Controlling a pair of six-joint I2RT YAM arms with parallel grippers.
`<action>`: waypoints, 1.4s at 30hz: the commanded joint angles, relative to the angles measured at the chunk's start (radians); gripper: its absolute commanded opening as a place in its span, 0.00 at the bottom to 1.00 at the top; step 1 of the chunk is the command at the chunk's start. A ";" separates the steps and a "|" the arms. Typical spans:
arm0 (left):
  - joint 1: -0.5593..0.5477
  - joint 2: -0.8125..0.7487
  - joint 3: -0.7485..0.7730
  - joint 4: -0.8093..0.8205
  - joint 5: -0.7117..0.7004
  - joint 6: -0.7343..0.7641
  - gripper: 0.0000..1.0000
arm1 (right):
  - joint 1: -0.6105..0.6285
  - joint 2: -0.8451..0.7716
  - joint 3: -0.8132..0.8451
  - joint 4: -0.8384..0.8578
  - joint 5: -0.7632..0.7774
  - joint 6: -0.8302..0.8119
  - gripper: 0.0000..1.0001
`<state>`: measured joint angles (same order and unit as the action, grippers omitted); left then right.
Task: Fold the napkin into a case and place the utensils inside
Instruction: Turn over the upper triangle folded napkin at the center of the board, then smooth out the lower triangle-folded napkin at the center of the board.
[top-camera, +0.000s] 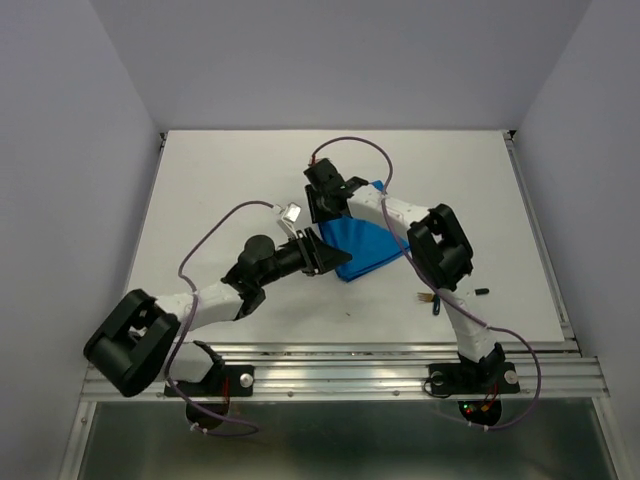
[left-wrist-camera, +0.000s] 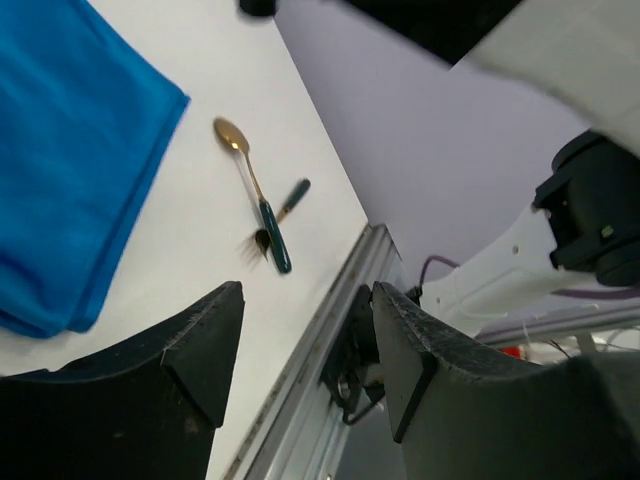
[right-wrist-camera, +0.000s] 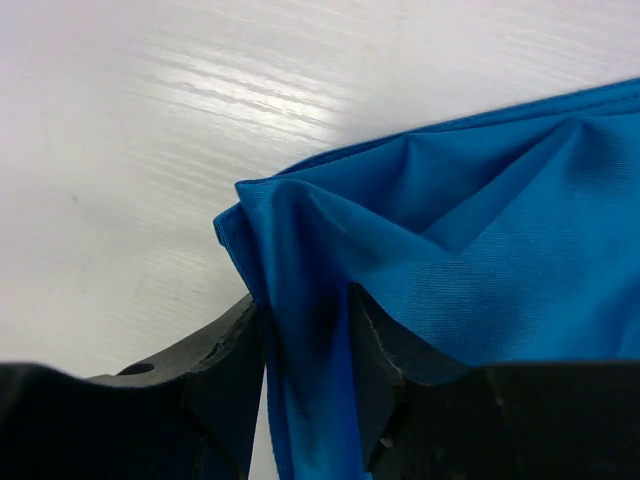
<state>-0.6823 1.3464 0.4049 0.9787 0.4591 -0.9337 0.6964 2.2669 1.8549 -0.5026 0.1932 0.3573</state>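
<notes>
Napkin: the blue cloth lies on the white bench, right of centre, between the two arms' working ends.
Shape now: doubled over into a broad wedge with loose ridges, so by my reading it is not yet a narrow case.
Right fingers: at the far corner of the napkin, standing a little apart, with a raised fold of cloth between them that touches both. I cannot tell whether they are actually clamping it.
Left fingers: spread wide with nothing between them, high above the napkin's near-left edge.
Spoon: on the bare bench near the front rail, apart from the cloth, with a gold bowl and a dark green handle.
Fork: lying crossed under the spoon, also outside the napkin.
Done: a first rough fold, judging from the layered edges.
Left: flatten and narrow the cloth into a pouch with an open end, then pick up the spoon and fork and slide both inside.
Progress: I judge it early to middle, since neither utensil is in place.
Writing: no brand, label or lettering can be read in any view.
</notes>
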 joint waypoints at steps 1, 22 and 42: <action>0.030 -0.192 0.071 -0.345 -0.152 0.176 0.64 | 0.049 0.025 0.095 0.012 0.015 0.012 0.51; 0.125 -0.575 0.193 -0.753 -0.430 0.199 0.50 | 0.049 -0.087 0.000 0.042 0.089 0.014 0.47; 0.262 0.245 0.839 -1.084 -0.431 0.211 0.35 | -0.222 -0.664 -0.675 0.253 -0.155 0.121 0.46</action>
<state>-0.4236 1.4906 1.1069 -0.0090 0.0330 -0.7368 0.4622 1.6596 1.2434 -0.3069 0.1059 0.4427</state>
